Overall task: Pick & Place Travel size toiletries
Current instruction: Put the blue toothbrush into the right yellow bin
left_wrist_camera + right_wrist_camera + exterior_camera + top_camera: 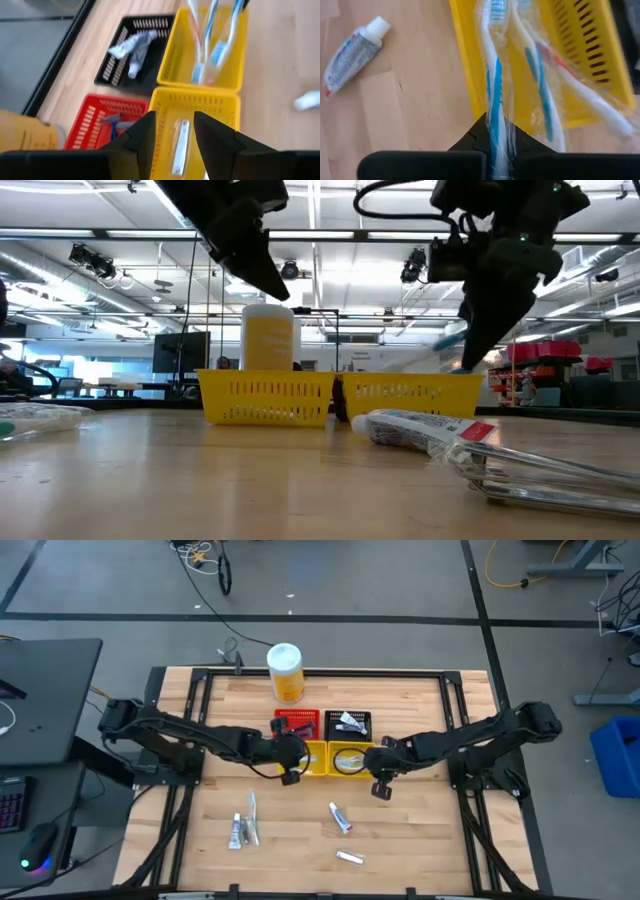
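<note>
My right gripper (496,145) is shut on a clear-wrapped toothbrush with a blue stripe (495,85), at the right yellow basket (350,760), which holds other wrapped toothbrushes (540,80). My left gripper (175,132) is open and empty above the left yellow basket (312,758), where a silver tube (180,145) lies. A razor lies in the red basket (107,122) and a tube in the black basket (132,50). More tubes lie on the table (243,830), (340,818), (349,858). My right gripper pinches the toothbrush's wrapped handle (495,131) between its two fingers. The toothbrush runs straight out ahead of the fingers, along them. Its brush end (492,12) reaches over the yellow basket's wall; whether it rests on the rim I cannot tell.
A tall yellow canister with a white lid (285,672) stands at the far edge, behind the baskets. The four baskets sit close together at the table's middle. A toothpaste tube (352,55) lies on the wood near my right gripper. The table's near half has bare wood around the loose tubes.
</note>
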`<state>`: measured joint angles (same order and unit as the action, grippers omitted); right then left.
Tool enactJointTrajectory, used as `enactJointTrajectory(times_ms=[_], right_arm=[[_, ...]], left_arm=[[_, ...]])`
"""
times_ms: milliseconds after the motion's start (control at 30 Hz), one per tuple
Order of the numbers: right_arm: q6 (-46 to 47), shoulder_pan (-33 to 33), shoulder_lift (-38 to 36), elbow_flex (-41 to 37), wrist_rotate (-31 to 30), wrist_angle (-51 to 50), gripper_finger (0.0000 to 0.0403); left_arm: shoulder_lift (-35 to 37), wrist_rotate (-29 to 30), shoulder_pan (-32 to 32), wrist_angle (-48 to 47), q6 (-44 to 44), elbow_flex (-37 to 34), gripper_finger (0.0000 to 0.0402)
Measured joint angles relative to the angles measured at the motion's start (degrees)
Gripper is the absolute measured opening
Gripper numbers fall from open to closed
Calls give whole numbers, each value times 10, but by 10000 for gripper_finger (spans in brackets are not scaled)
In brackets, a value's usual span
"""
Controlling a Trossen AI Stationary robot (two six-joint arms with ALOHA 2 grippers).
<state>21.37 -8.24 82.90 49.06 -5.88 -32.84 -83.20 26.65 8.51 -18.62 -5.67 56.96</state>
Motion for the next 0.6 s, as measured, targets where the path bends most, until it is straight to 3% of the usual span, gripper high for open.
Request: enactJointTrajectory(times_ms=[267,600], right_arm=[[-5,13,16,0,1,0,30],[-55,15,14,12,0,5,97]], left_arm=[[19,-13,0,20,5,-10,144],[19,-15,1,17,6,-10,144]])
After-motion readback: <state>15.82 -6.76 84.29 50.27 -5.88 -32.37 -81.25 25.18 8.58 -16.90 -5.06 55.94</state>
